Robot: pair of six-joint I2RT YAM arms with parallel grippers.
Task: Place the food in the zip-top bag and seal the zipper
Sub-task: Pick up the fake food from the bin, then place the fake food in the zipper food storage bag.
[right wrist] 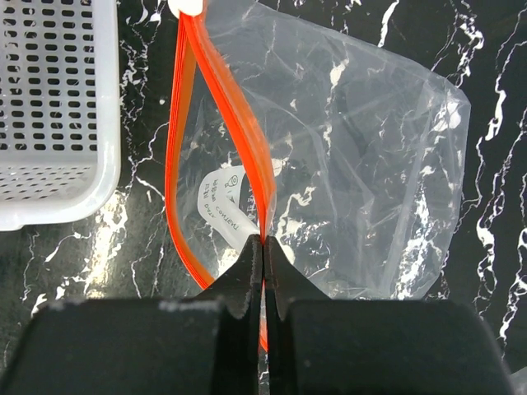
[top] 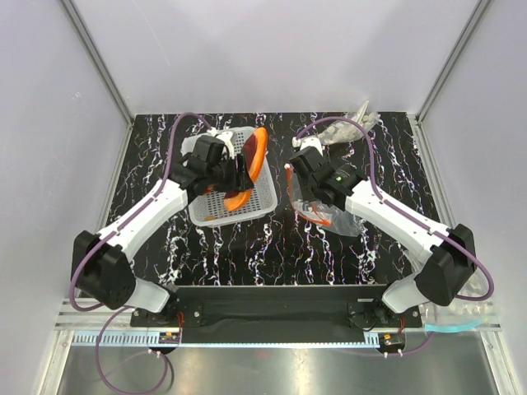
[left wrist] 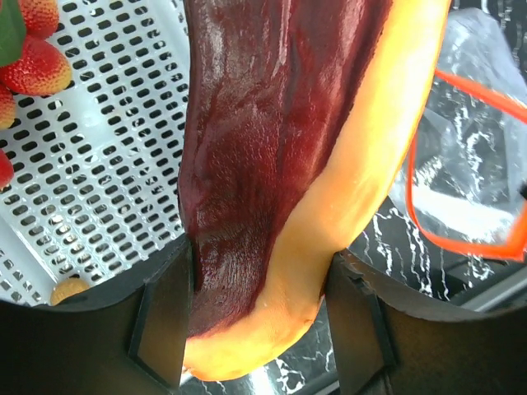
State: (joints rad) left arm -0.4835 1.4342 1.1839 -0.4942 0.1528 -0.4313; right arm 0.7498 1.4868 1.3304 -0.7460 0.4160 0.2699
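Fingers on the left [left wrist: 160,325] squeeze the long red-orange piece [left wrist: 272,164], cut off at twelve o'clock; right fingers [right wrist: 247,284] pinch the zipper [right wrist: 226,115].

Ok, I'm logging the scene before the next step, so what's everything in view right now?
long food piece: one, dark red with orange-yellow rim, above the basket
strawberries: several, red, in the basket
basket: one, white lattice, left of table centre
zip-top bag: one, clear, held up right of the basket
zipper: one, orange-red, along the bag's mouth, gaping open
plastic wad: one, greyish clear, table's far right corner
table: one, black with white veining, under everything
left end effector: one, black, clamped on the long food piece
right end effector: one, black, shut on the zipper
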